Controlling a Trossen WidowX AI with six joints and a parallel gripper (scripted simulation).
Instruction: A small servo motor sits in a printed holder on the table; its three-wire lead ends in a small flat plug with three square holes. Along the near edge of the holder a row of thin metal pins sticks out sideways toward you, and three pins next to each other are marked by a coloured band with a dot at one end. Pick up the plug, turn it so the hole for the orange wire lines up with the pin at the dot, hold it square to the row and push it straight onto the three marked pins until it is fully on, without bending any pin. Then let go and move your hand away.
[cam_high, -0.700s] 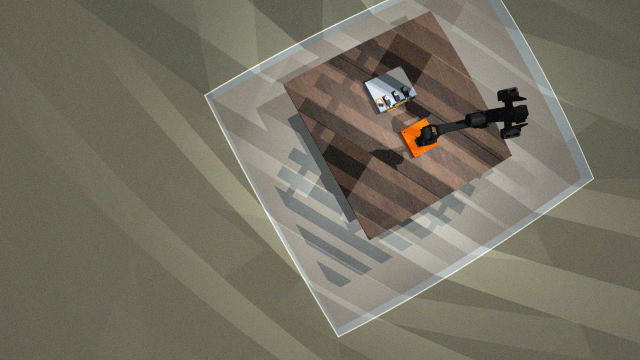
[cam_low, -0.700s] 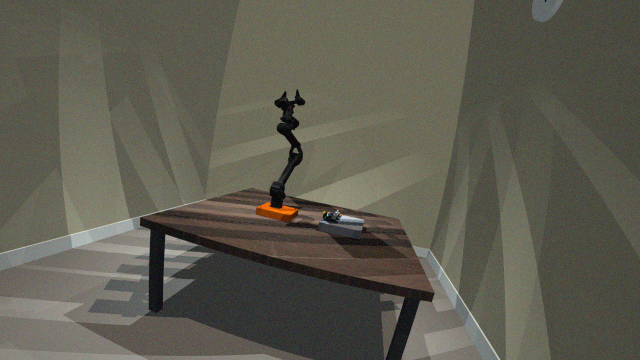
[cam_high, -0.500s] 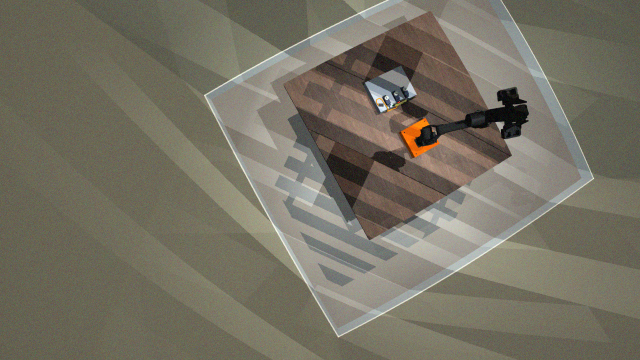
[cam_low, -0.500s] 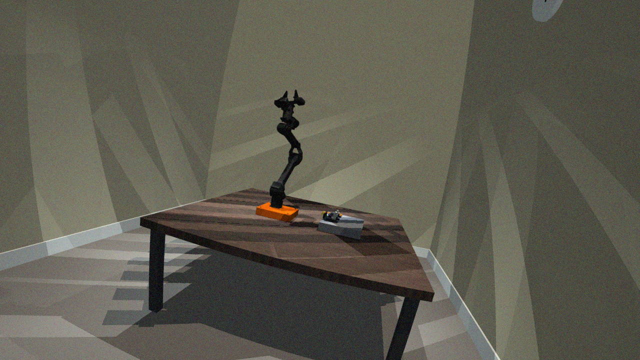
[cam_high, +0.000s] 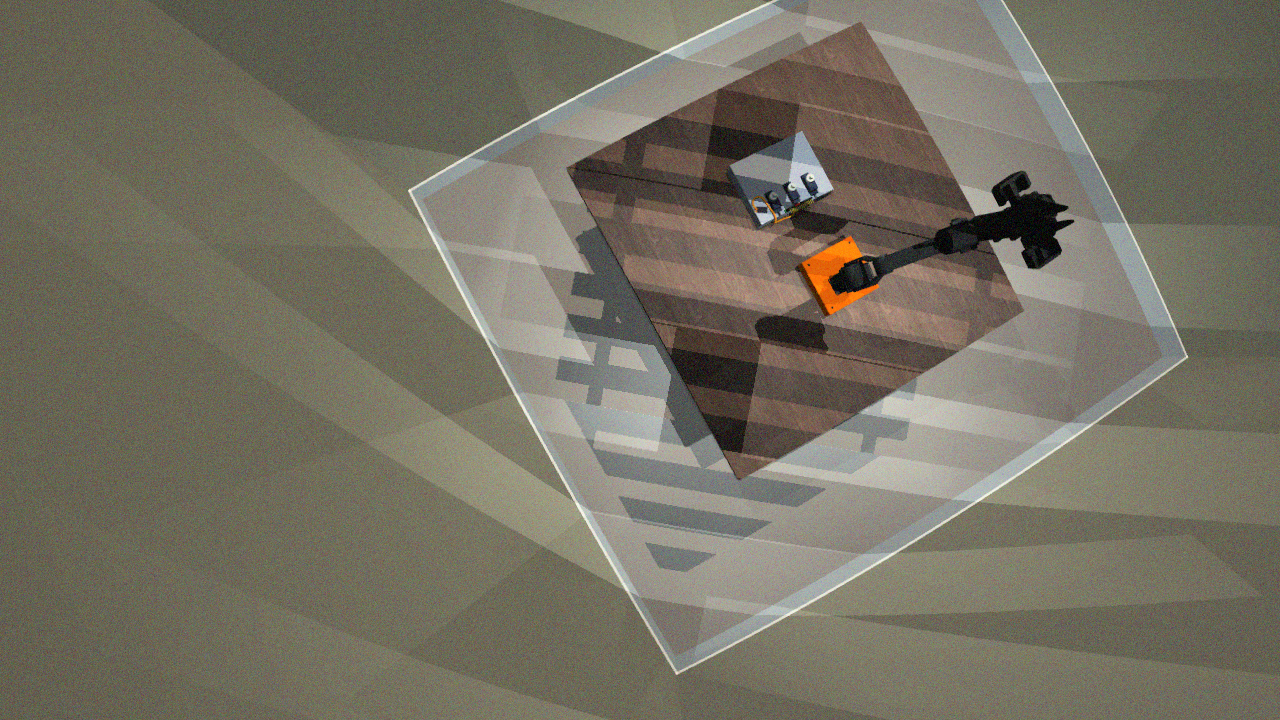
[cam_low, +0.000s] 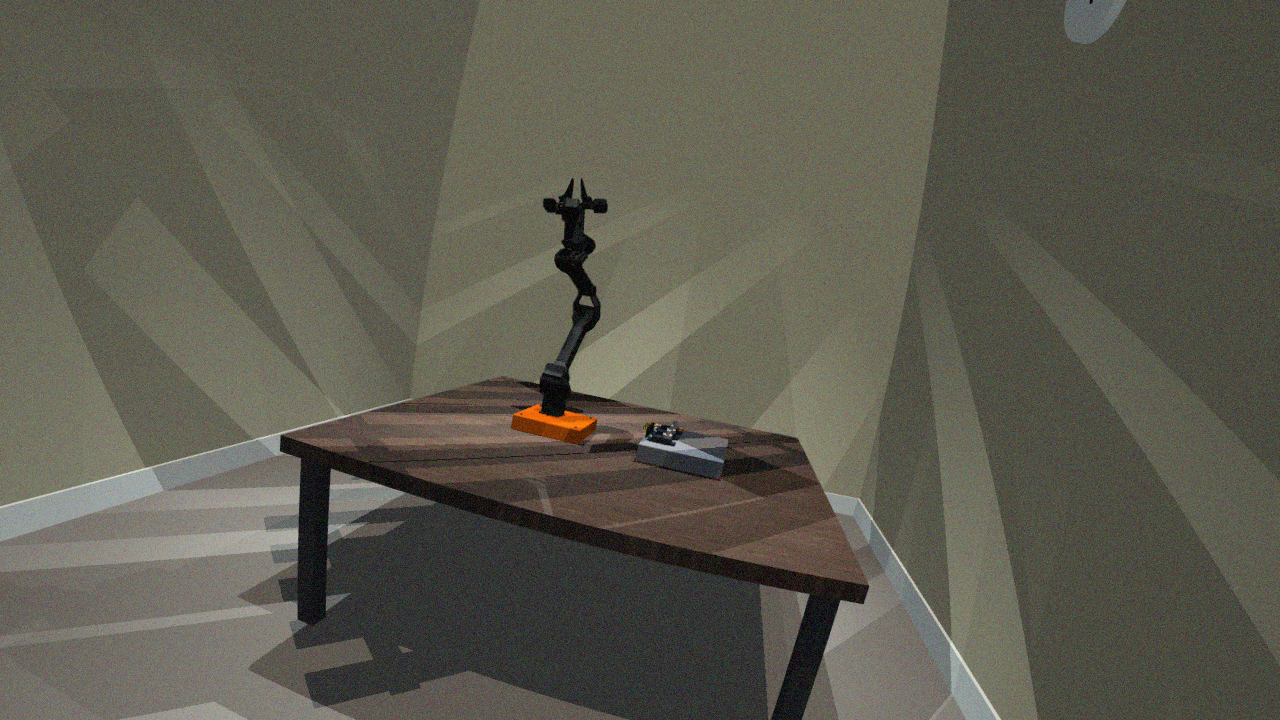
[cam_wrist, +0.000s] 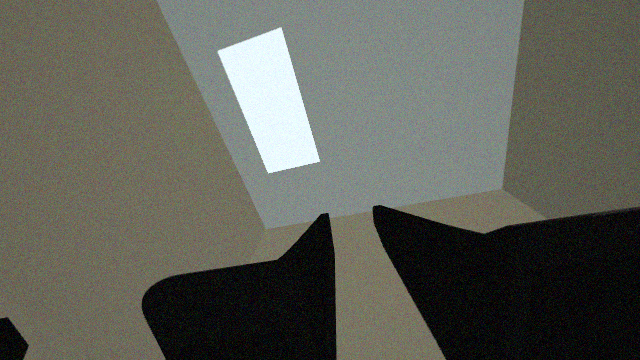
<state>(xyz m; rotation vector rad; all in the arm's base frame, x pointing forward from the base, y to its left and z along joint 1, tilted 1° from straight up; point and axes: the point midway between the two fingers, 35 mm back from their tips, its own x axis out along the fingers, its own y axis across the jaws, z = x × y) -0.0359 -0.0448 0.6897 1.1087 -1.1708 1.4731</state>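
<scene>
The grey holder (cam_high: 778, 165) (cam_low: 684, 458) sits on the table (cam_high: 895, 134) (cam_low: 483, 474). Dark servo-like parts (cam_high: 792, 190) (cam_low: 663, 433) stand along one side of it, some with white tops. An orange lead (cam_high: 782, 220) loops at the holder's corner beside a small dark piece (cam_high: 761, 209). Plug, pins, coloured band and dot are too small to tell. My gripper (cam_high: 1066, 221) (cam_low: 577, 181) (cam_wrist: 351, 217) is raised high above the table, pointing up and away from the holder. Its fingers stand partly open with a narrow gap and nothing between them.
The orange base (cam_high: 816, 270) (cam_low: 546, 425) of my arm stands beside the holder on the table. The arm leans up toward the table's far side from it. The wrist view shows walls, ceiling and a bright ceiling panel (cam_wrist: 270, 100).
</scene>
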